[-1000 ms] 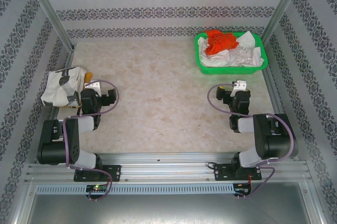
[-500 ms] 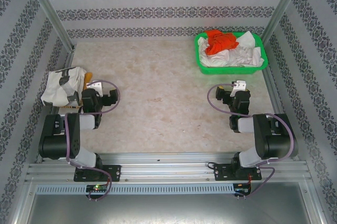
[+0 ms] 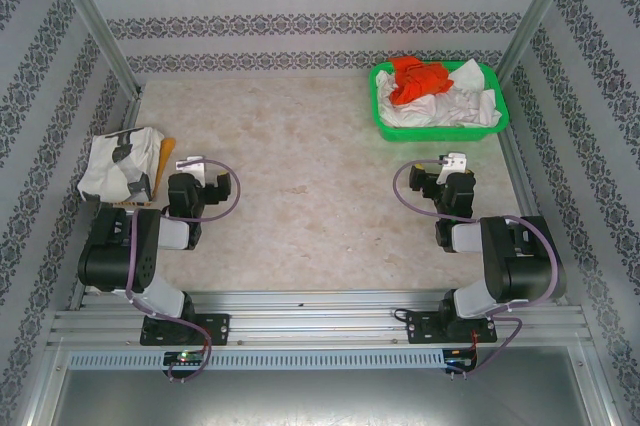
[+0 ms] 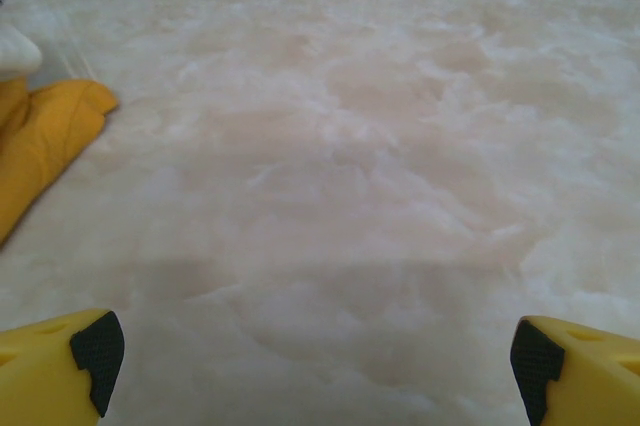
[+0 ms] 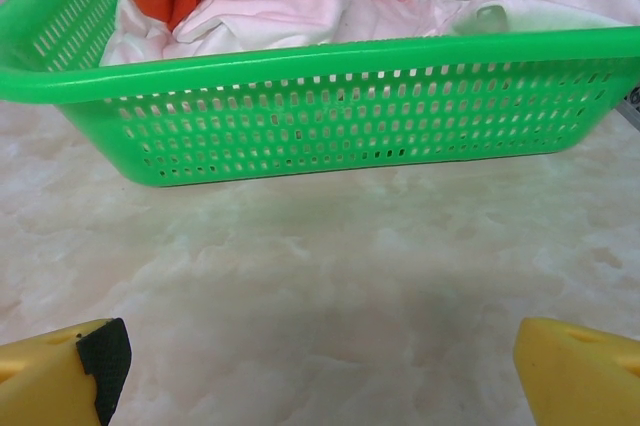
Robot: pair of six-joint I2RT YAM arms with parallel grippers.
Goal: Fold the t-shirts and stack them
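Cream shirt (image 3: 118,161) atop mustard shirt (image 3: 163,159), left; orange-red shirt (image 3: 415,78), white shirts (image 3: 450,106) crumpled in basket (image 3: 440,133).

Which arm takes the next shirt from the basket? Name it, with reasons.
Right. The right gripper sits open before the green basket, facing its shirts; the left gripper is far off, beside the folded shirts.

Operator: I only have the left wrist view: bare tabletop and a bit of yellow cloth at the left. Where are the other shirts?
Observer: In a green basket at the far right corner of the table: an orange-red shirt on top of white shirts.
Operator: Is the yellow cloth alone?
Observer: No. A cream-white shirt with a black print lies over most of it, at the table's left edge.
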